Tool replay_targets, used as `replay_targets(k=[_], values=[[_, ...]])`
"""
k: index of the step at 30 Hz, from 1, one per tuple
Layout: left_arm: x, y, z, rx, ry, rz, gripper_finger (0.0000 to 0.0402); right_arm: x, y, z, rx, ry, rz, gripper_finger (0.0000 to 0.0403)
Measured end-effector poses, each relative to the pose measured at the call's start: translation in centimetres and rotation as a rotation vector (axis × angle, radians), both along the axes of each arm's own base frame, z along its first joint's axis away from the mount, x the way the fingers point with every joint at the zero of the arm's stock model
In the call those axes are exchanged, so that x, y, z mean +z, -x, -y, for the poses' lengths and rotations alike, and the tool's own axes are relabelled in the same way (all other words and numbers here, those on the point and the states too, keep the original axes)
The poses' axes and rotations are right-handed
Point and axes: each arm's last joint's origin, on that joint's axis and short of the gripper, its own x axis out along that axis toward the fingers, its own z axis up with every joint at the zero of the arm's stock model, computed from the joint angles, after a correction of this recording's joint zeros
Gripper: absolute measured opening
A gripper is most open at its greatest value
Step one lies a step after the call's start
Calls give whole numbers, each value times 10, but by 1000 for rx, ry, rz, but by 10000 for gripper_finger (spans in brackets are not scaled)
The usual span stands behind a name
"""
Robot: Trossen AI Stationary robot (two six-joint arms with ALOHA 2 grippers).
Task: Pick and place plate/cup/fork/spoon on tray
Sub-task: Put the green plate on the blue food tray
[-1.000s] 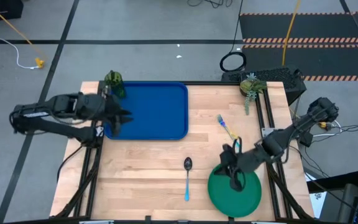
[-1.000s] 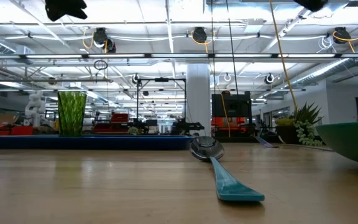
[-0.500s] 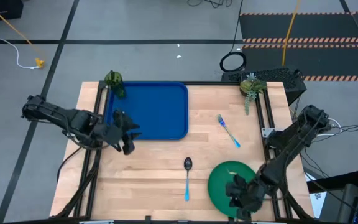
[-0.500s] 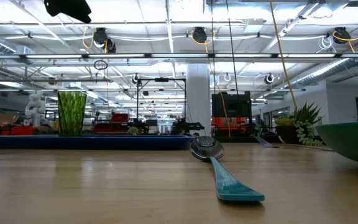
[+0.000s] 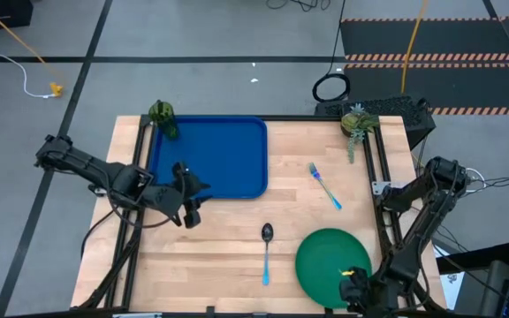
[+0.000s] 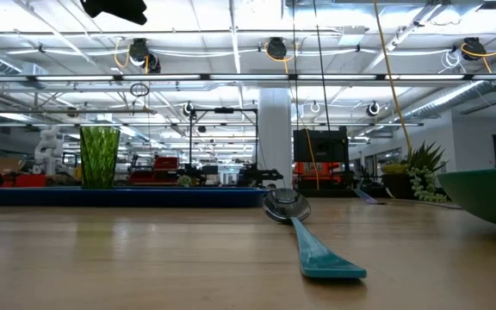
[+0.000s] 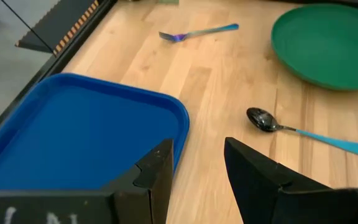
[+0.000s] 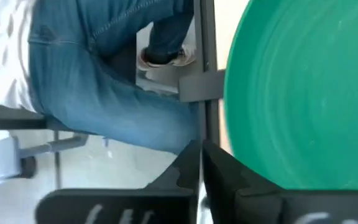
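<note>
- Since nothing is clamped in either gripper, this looks like the reach-in stage: the left gripper (image 5: 188,196) hangs over the wood just off the front edge of the tray (image 5: 237,132) with its fingers (image 7: 157,174) apart and nothing between them.
- The right gripper (image 8: 201,168) sits at the near rim of the plate (image 5: 330,265), down by the table's front edge, fingers pressed together and gripping nothing. The plate isn't between them, as far as I can tell.
- Where everything is: the cup (image 6: 99,157) already stands on the tray's far left corner. The spoon (image 5: 266,250) lies on bare wood between tray and plate, bowl pointing toward the tray. The fork (image 5: 323,185) lies off to the right, well apart from both.
- My guess is the spoon is the left arm's next grab. To do it well, I'd come down across the blue handle rather than the slick dark bowl, fingers straddling it squarely, then lift cleanly before swinging over the tray's raised edge.
- For the plate, the right fingers need to open first, then bite the raised rim, one finger under, one over. It's wide and flat, so I'd expect it to tip if carried fast.
- Labels or writing: honestly can't read any. There are pale marks on the gripper bodies in the wrist views, but nothing legible.
</note>
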Motion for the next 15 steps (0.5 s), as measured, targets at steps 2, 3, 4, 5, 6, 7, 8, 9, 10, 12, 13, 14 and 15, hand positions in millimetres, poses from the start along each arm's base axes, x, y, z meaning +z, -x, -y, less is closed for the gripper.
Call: replay_targets(k=[2, 3, 4, 5, 6, 7, 8, 9, 10, 12, 13, 14, 15], values=[[1, 1, 0, 1, 1, 4, 147, 1, 0, -2, -24, -13, 26, 38], [1, 1, 0, 2, 1, 4, 147, 2, 0, -3, -31, -15, 43, 50], [1, 1, 0, 3, 2, 4, 147, 2, 0, -3, -29, -14, 55, 63], [1, 1, 0, 3, 2, 4, 147, 2, 1, -4, -28, -12, 59, 75], [1, 1, 0, 3, 2, 4, 147, 2, 2, -4, -28, -7, 65, 87], [1, 1, 0, 3, 3, 4, 147, 2, 4, -4, -20, 3, 74, 99], [1, 1, 0, 5, 4, 3, 147, 1, 5, -5, 4, 19, 85, 108], [1, 1, -1, 5, 4, 2, 147, 0, 6, -5, 34, 45, 108, 116], [1, 1, 0, 5, 4, 3, 147, -1, 7, -6, 66, 73, 141, 122], [1, 1, -1, 6, 4, 2, 147, -6, 10, -9, 121, 134, 201, 128], [1, 1, -1, 7, 6, 3, 147, -8, 11, -10, 144, 153, 213, 129], [1, 1, -1, 8, 8, 4, 147, -11, 10, -11, 157, 166, 215, 129], [1, 1, -1, 12, 12, 5, 147, -14, 10, -12, 159, 174, 210, 129]])
